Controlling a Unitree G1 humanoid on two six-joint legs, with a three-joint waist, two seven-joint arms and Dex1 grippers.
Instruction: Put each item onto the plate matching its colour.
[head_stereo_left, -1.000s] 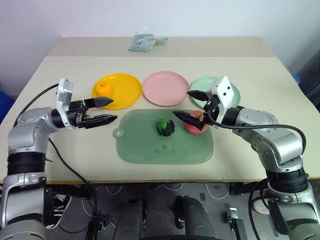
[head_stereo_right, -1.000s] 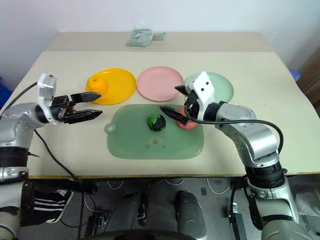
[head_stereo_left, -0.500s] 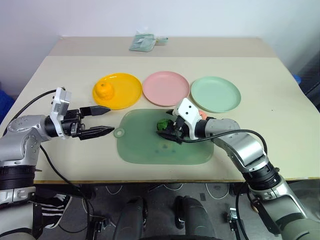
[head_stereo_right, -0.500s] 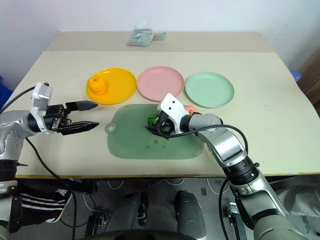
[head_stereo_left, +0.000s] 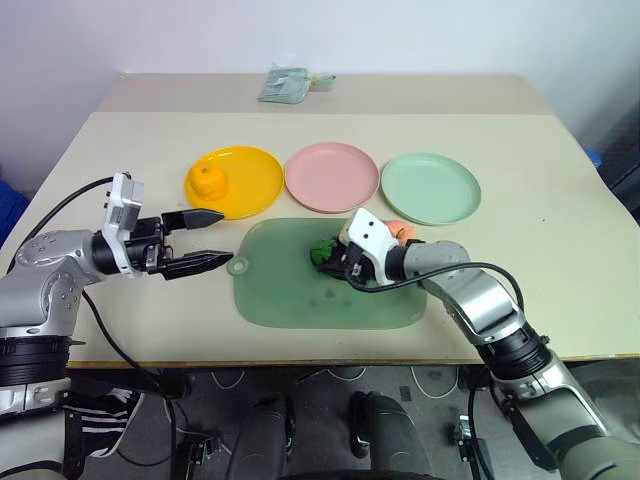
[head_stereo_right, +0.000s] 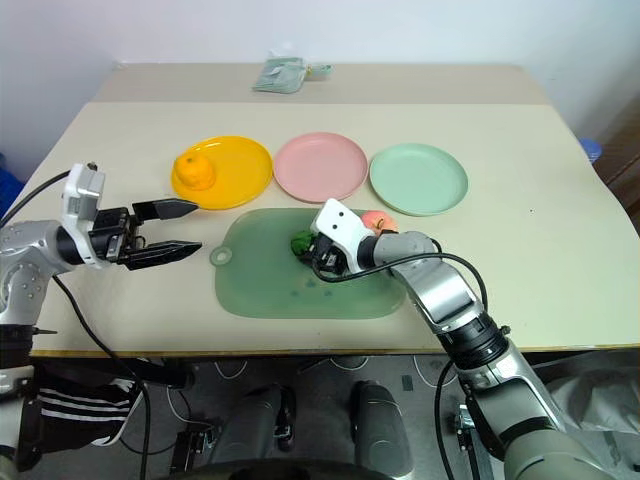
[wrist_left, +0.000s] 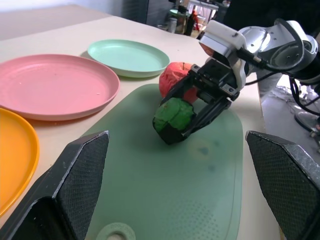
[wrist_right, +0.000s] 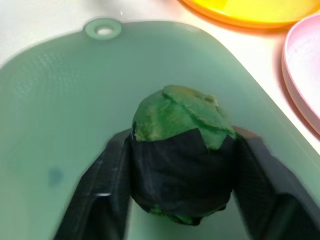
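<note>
right gripper (head_stereo_left: 335, 262) clamped on the green lump (head_stereo_left: 324, 249), down on the mat (head_stereo_left: 290, 290). apple (head_stereo_left: 401, 230) sits just behind it on the mat. orange (head_stereo_left: 207, 180) rests on the yellow plate (head_stereo_left: 250, 185). left gripper (head_stereo_left: 205, 240) hovers off the mat's left edge, fingers apart, holding nothing.

Pale counter against a plain white wall

The beige counter (head_stereo_left: 520, 200) is made of two tops butted together, a seam running across between the near and far one. A folded greenish cloth or packet (head_stereo_left: 283, 84) lies on the far top near the wall (head_stereo_left: 300, 30). Grey floor (head_stereo_left: 440, 390) with loose cables shows beneath. The light is even and soft.
</note>
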